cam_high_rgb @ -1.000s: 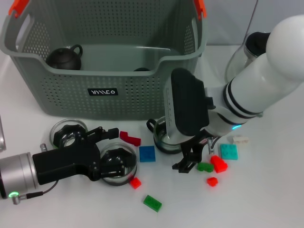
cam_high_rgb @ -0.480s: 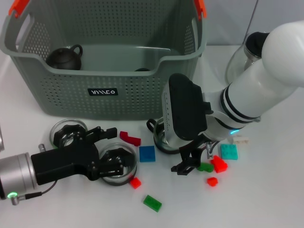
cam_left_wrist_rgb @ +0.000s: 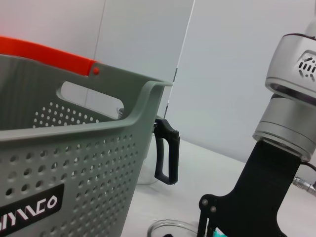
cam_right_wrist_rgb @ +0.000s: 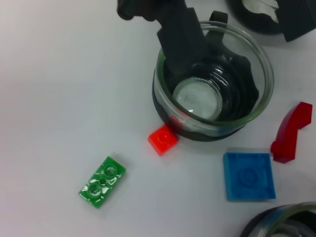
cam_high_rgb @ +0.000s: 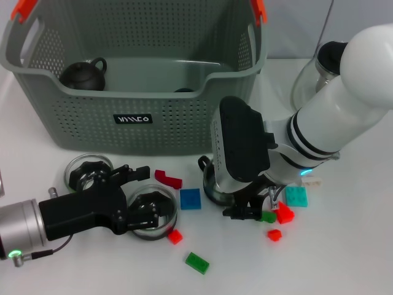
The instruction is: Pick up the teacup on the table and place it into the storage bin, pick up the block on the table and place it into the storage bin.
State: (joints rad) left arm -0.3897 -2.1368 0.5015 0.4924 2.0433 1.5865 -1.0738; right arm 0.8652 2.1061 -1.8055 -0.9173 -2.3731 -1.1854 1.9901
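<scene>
I read the teacup as clear glass with a dark band: light, stiff, slick and breakable, so the rim is the place to pinch, and the left gripper hovers open above it. It sits on the bench in front of the storage bin, with a small red block touching its base. Right gripper hangs low over the blocks; can't tell its fingers.

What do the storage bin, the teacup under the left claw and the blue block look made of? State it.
Storage bin: matte grey-green plastic by its look, moulded with perforated walls. Teacup over which the open left claw hovers: clear glass by its look, see-through and glossy, with a dark band. Blue block: smooth hard plastic, studded like a toy brick.
</scene>
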